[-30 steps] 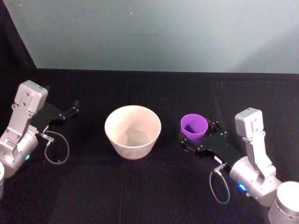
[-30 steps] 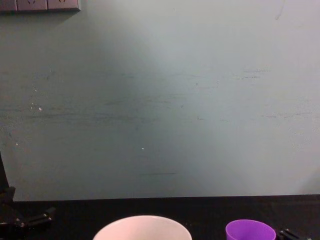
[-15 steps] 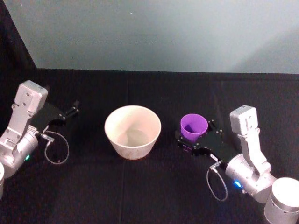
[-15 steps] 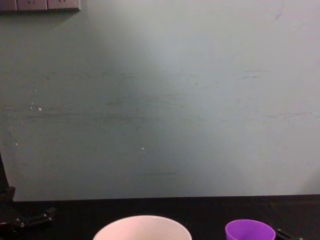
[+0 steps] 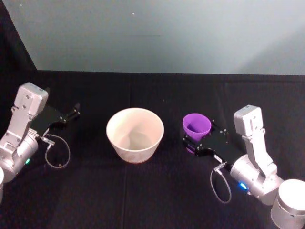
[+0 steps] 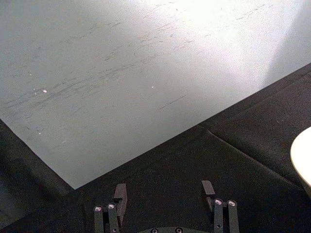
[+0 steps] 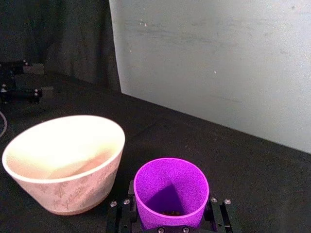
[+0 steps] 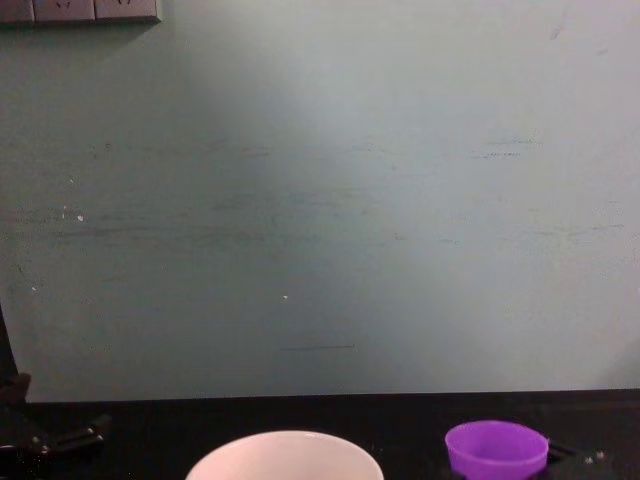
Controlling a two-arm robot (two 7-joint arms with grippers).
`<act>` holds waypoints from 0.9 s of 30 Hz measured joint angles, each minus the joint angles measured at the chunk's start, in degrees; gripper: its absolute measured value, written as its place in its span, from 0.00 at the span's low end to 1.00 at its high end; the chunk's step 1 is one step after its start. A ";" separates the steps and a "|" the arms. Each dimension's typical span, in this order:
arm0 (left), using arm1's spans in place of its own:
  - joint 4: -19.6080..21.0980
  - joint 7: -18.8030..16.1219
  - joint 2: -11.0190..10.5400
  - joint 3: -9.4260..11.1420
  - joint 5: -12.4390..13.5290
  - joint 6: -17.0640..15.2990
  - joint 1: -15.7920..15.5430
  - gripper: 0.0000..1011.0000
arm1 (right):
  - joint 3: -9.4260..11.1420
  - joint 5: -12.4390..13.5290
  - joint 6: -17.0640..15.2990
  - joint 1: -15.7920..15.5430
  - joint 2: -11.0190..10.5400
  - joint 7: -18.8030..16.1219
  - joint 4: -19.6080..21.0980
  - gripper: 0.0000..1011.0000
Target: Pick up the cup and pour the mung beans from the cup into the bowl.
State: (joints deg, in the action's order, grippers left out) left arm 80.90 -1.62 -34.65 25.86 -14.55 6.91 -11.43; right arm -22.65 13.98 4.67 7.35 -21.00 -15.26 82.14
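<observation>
The purple cup (image 5: 197, 126) sits between the fingers of my right gripper (image 5: 193, 141), which is closing on its wall just above the black table, right of the bowl (image 5: 138, 151). In the right wrist view the cup (image 7: 171, 189) is upright between the fingers, with a few mung beans (image 7: 170, 212) at its bottom and the pale bowl (image 7: 73, 189) close beside it. The chest view shows the cup's rim (image 8: 496, 447) a little above the bowl's rim (image 8: 285, 440). My left gripper (image 5: 75, 110) rests open at the far left, well away from the bowl.
A black cloth covers the table (image 5: 152, 200), and a pale teal wall (image 5: 157, 33) stands behind it. A cable loop (image 5: 58, 152) lies by the left arm. The left wrist view shows open fingers (image 6: 120, 194) over bare cloth and the bowl's edge (image 6: 303, 155).
My right gripper has closed in on the cup and shifted it slightly. The cup's rim now stands higher in the chest view and leans a little toward the bowl. The left arm has not moved.
</observation>
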 joint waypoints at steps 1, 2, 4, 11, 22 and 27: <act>0.00 0.00 0.00 0.00 0.00 0.00 0.00 0.99 | 0.14 -0.09 -0.24 -0.02 -0.05 -0.02 0.38 0.73; 0.00 0.00 0.00 0.00 0.00 0.00 0.00 0.99 | 0.27 -0.20 -0.50 -0.02 -0.11 -0.04 0.78 0.73; 0.00 0.00 0.00 0.00 0.00 0.00 0.00 0.99 | 0.83 -0.32 -1.47 0.01 -0.22 -0.14 2.29 0.72; 0.00 0.00 0.00 0.00 0.00 0.00 0.00 0.99 | 3.31 0.27 -4.91 0.42 0.02 -0.44 6.61 0.72; 0.00 0.00 0.00 0.00 0.00 0.00 0.00 0.99 | 5.50 1.94 -8.66 0.46 1.66 -1.12 8.25 0.72; 0.00 0.00 0.00 0.00 0.00 0.00 0.00 0.99 | 5.44 1.92 -8.62 0.44 1.58 -1.12 8.25 0.72</act>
State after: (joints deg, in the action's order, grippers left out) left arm 80.90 -1.62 -34.65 25.86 -14.55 6.91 -11.43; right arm -17.21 15.90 -3.95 7.79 -19.42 -16.38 90.39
